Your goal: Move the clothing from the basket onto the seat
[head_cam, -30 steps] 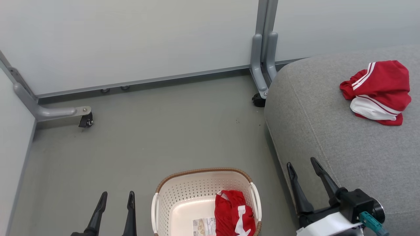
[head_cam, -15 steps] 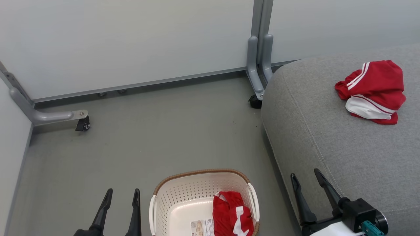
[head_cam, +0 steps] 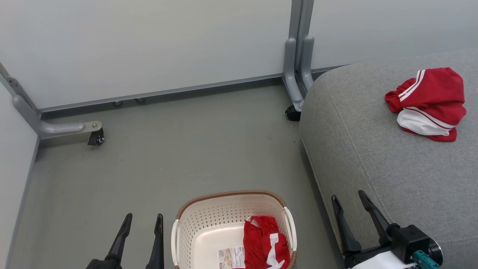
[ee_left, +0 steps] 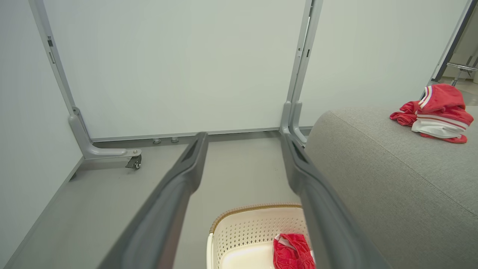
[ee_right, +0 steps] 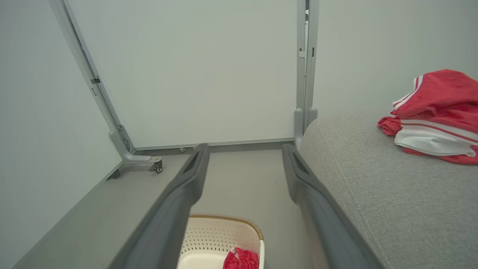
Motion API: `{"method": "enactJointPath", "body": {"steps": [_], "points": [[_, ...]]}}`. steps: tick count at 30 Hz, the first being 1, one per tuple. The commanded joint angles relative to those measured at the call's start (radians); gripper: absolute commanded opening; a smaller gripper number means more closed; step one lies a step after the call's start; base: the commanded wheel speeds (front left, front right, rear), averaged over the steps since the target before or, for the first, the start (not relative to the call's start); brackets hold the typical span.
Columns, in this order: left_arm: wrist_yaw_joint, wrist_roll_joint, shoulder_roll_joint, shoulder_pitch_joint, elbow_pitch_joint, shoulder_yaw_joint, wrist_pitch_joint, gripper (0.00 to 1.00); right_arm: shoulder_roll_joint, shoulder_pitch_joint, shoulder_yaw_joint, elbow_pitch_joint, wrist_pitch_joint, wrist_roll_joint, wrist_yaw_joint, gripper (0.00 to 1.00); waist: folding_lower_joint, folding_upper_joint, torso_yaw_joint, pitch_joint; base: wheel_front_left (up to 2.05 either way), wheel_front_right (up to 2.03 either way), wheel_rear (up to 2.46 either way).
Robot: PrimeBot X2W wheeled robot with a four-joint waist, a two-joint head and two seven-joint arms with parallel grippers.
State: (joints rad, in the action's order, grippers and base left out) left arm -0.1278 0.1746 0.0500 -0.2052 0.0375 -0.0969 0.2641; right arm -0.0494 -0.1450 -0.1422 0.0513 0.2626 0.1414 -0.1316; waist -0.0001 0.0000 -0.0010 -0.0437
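1. Over the last second the head view slid a little and came back, so the camera has moved. The left end effector [head_cam: 145, 216] now reaches slightly farther up and toward the basket [head_cam: 227, 194]. The right end effector [head_cam: 347, 195] sits slightly lower. Neither piece of clothing has shifted on what carries it.
2. A grey-green floor [head_cam: 168, 149] fills the middle. Pale partition panels [head_cam: 149, 45] on grey metal frames close it off from 9 to 1 o'clock, and a caster foot [head_cam: 96, 139] stands at 9 o'clock.
3. The cream perforated basket stands on the floor at 6 o'clock. A red garment [head_cam: 266, 241] with white trim lies crumpled against its 3 o'clock wall, beside a paper label [head_cam: 231, 257] on the basket bottom.
4. The grey upholstered seat [head_cam: 373, 157] takes up the 3 o'clock side. A second red garment [head_cam: 429, 102] with white stripes lies bunched on it at 2 o'clock, well apart from the basket.
5. The left end effector hangs over the floor at 7 o'clock, just beside the basket. Its fingers are spread wide, holding and touching nothing.
6. The right end effector is at 5 o'clock over the seat's edge. It is equally spread and empty.
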Motion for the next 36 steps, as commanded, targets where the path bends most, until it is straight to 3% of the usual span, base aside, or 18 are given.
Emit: {"method": "enactJointPath", "body": {"steps": [1, 25, 36], "points": [[-0.005, -0.002, 0.001, 0.017, 0.001, 0.004, 0.000, 1.00, -0.002, -0.005, 0.003, -0.005, 0.003, 0.010, 0.002, 1.00, 0.0001, 0.0000, 0.002, 0.001, 0.00, 0.00, 0.00], [-0.005, -0.005, 0.001, 0.032, 0.020, -0.027, 0.000, 1.00, -0.002, 0.006, 0.002, -0.026, 0.003, -0.004, 0.002, 1.00, 0.0001, 0.0000, 0.006, 0.031, 0.00, 0.00, 0.00], [-0.005, 0.050, 0.066, 0.178, 0.083, -0.142, 0.000, 1.00, -0.002, 0.099, 0.041, -0.096, 0.003, -0.021, 0.002, 1.00, 0.0001, 0.0000, -0.042, 0.203, 0.00, 0.00, 0.00]]}}
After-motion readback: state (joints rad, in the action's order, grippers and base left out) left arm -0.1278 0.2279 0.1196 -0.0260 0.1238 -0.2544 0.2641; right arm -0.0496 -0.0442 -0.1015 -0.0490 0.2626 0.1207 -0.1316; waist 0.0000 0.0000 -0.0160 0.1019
